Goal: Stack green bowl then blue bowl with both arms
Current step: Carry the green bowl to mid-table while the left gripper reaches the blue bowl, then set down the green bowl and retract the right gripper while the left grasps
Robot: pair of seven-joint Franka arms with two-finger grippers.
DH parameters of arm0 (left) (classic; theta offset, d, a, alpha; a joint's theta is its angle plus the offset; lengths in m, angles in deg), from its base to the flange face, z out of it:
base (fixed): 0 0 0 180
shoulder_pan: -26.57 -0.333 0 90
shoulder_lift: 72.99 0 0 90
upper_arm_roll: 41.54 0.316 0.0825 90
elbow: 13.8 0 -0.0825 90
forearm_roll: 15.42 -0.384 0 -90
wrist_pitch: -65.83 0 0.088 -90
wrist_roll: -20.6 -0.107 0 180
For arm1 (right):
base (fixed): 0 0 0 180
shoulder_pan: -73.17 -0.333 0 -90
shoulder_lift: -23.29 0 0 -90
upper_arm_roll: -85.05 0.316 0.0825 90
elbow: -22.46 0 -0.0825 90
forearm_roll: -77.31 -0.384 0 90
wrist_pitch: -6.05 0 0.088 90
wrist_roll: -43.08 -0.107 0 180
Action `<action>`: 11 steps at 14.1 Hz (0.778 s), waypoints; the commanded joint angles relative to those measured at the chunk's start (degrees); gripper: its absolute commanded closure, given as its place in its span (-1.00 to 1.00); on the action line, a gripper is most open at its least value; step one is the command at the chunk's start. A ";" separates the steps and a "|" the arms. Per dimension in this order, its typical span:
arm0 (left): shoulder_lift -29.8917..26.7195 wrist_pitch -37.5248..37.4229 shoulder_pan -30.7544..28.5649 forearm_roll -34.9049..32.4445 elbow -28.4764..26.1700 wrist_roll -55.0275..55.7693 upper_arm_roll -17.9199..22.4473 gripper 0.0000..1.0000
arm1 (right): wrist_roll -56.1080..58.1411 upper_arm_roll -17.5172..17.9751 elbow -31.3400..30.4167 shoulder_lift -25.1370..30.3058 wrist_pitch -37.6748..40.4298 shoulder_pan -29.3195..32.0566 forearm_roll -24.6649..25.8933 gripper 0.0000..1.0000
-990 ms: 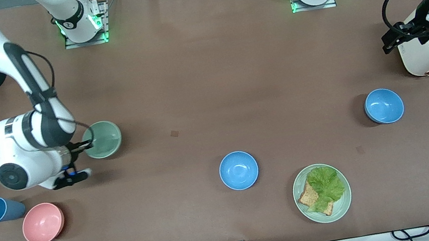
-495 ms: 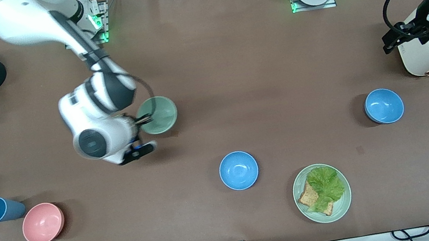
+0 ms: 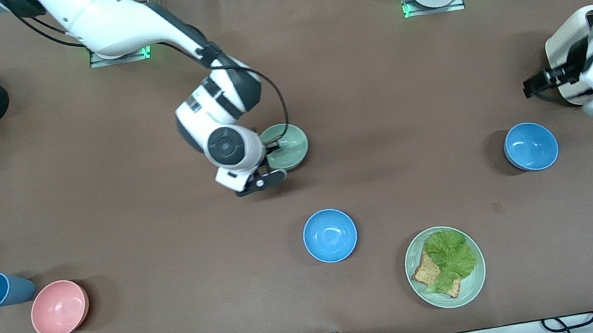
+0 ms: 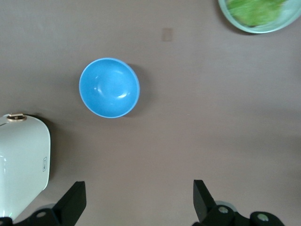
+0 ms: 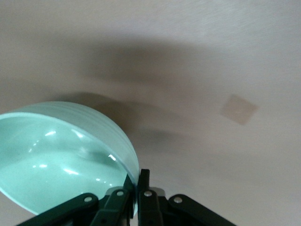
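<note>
Right wrist view: green bowl half cropped.

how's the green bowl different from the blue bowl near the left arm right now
The green bowl is pale mint; the blue bowl is bright sky blue. The green bowl is pinched by its rim in the shut right gripper and tilted above the table; the blue bowl sits upright on the table, with the open left gripper above it. Both look the same size and round.
</note>
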 commanded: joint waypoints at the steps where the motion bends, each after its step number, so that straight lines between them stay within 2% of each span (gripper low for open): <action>1: 8.96 -0.84 -2.01 -0.45 8.10 -2.51 -0.23 -1.00 | -2.60 -0.34 0.89 -1.46 -1.00 -1.02 -0.87 1.00; 3: 12.75 1.08 -4.20 -0.97 8.66 -4.80 -0.23 -1.00 | -2.60 -0.34 0.81 -1.73 -1.27 -1.02 -1.48 1.00; 4: 13.03 4.66 -4.12 -3.76 7.17 -5.24 -0.32 -1.00 | -2.69 -0.34 0.80 -1.82 -1.27 -1.02 -1.66 1.00; 5: 12.77 7.04 -4.21 -6.32 4.55 -6.55 -0.76 -1.00 | -2.86 -0.34 0.80 -1.82 -1.18 -1.10 -1.84 0.31; 6: 12.25 9.50 -4.21 -6.86 2.43 -7.87 -0.76 -1.00 | -4.43 -0.34 0.98 -1.56 -1.18 -1.02 -2.10 -0.99; 9: 8.92 21.70 -5.96 -6.96 -7.92 -13.83 -0.67 -1.00 | -7.26 -0.60 4.49 0.55 1.53 -0.41 -1.84 -1.00; 11: 7.33 29.89 -7.63 -6.96 -14.09 -17.01 -0.67 -1.00 | -6.91 -1.83 5.81 4.50 9.85 2.74 -1.57 -1.00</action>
